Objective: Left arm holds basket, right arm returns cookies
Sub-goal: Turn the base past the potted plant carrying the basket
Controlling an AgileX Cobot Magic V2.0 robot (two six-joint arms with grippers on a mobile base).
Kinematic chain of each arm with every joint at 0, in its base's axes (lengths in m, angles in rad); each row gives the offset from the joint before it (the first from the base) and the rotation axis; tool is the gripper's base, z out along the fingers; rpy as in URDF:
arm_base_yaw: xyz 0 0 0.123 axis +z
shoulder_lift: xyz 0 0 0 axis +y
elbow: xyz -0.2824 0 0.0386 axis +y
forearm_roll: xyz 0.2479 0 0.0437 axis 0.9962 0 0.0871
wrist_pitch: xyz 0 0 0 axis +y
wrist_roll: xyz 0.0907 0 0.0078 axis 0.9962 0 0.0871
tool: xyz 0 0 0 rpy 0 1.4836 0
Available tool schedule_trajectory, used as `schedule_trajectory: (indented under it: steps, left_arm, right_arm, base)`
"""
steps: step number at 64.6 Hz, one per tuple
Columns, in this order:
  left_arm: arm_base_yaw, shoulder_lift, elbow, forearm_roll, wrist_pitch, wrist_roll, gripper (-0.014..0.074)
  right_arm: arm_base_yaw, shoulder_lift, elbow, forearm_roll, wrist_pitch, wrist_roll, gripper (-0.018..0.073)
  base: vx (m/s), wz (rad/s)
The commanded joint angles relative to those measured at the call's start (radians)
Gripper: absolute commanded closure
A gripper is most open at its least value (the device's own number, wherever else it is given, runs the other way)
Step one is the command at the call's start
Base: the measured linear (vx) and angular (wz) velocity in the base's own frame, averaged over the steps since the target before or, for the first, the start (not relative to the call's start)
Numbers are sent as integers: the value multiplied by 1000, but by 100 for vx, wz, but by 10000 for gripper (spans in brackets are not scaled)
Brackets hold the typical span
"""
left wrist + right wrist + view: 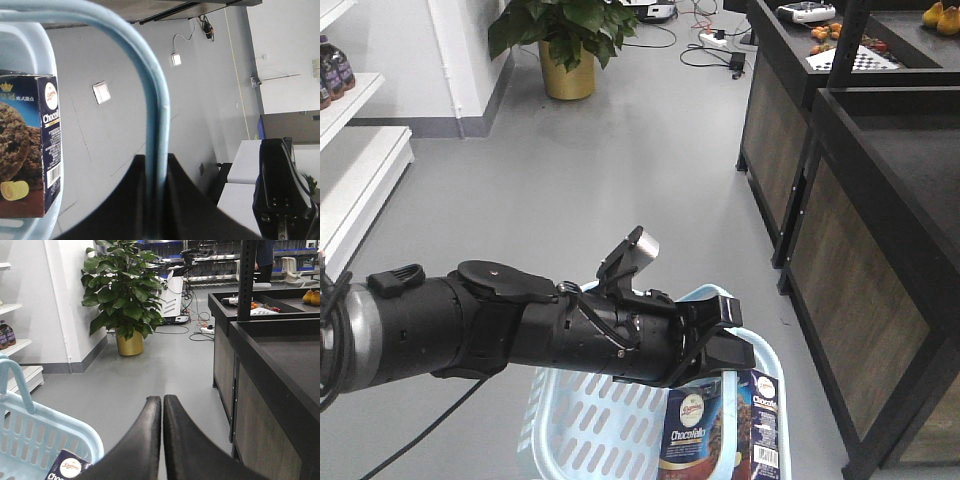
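Note:
My thick black left arm [520,325] reaches across the front view. Its gripper [715,335] sits over the light blue basket [590,425]. In the left wrist view, that left gripper [157,160] is shut on the basket's curved handle [150,75], which runs up between the two black jaws. The navy cookies box [720,430] stands upright inside the basket, at its right end, also visible as the cookies [30,145] and cookies [67,467]. My right gripper [162,399] is shut with nothing between its fingers. It hovers to the right of the basket [35,432], above the grey floor.
Dark display counters [880,200] line the right side, with fruit on the far one. A potted plant [565,45] stands at the back. White shelves [360,150] with bottles are at the left. Cables and a power strip [715,40] lie on the floor.

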Motion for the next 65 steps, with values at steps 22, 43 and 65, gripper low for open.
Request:
schedule_trajectory:
  steps: [22,43,65]
  left_arm:
    - [-6,-58,-30,-87,43,3,603]
    - [-6,-58,-30,-87,43,3,603]
    - [-6,-58,-30,-87,43,3,603]
  right_arm:
    - [1,-12,3,-9,-75,-1,567]
    - [1,-12,3,-9,-75,-1,567]
    - [1,-12,3,-9,-75,-1,567]
  base:
    - [24,1]
    - [26,6]
    - [25,0]
